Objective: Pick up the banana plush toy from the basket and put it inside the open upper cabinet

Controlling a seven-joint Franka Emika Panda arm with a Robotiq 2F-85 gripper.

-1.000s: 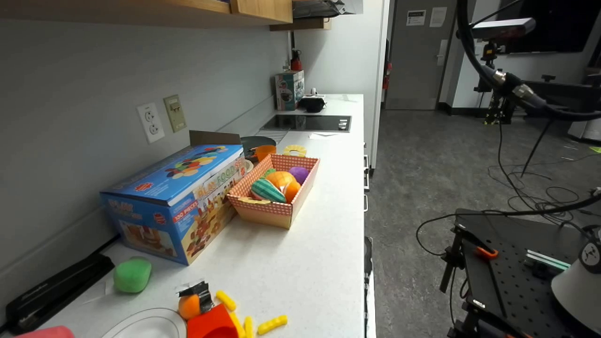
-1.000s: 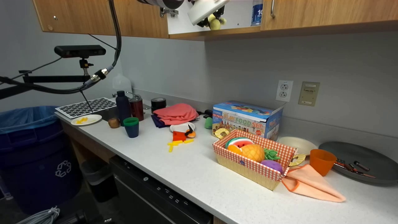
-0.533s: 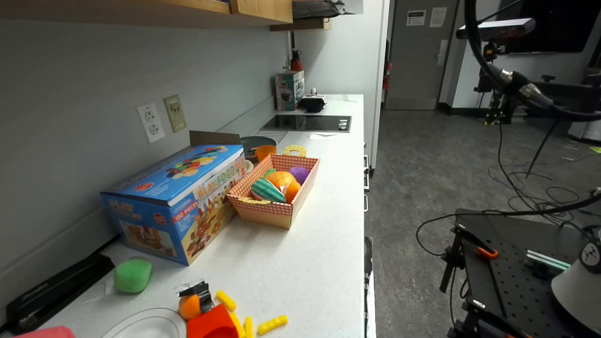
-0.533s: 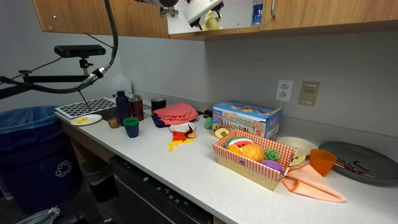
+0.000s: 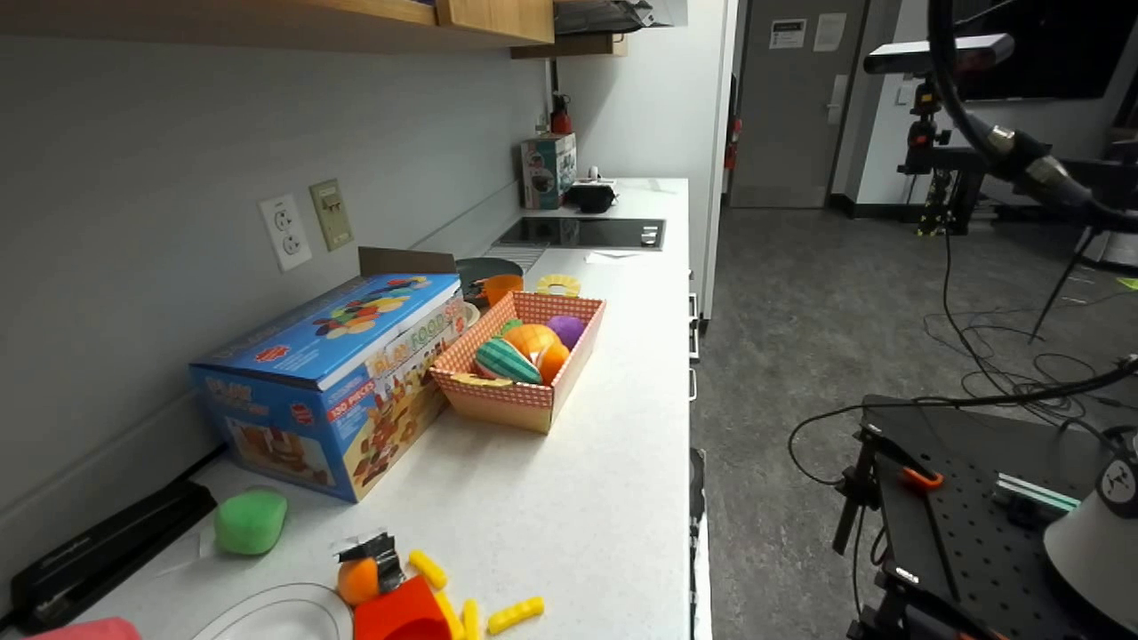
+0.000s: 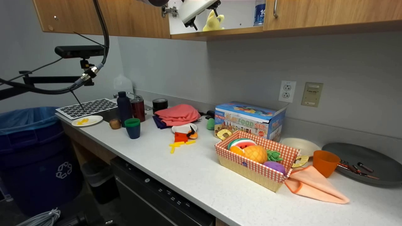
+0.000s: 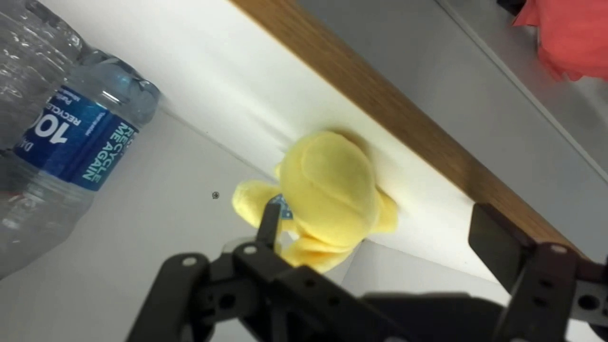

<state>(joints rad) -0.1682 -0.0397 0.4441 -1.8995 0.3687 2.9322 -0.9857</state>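
Up at the open cabinet (image 6: 241,32), the placing looks all but done, and the basket (image 6: 248,173) below should need nothing more from you. Your gripper (image 6: 206,22) has just opened and drawn back; it stands parted, clamped on nothing. That leaves the plush (image 7: 327,190) inside, near the front edge; retreat gently, since you could snag it.

Kitchen, part lab: cooktop (image 5: 578,233) in white counter (image 5: 613,427), wooden wall cabinets (image 6: 339,12); mounted camera (image 6: 79,51), perforated black table (image 5: 987,533).
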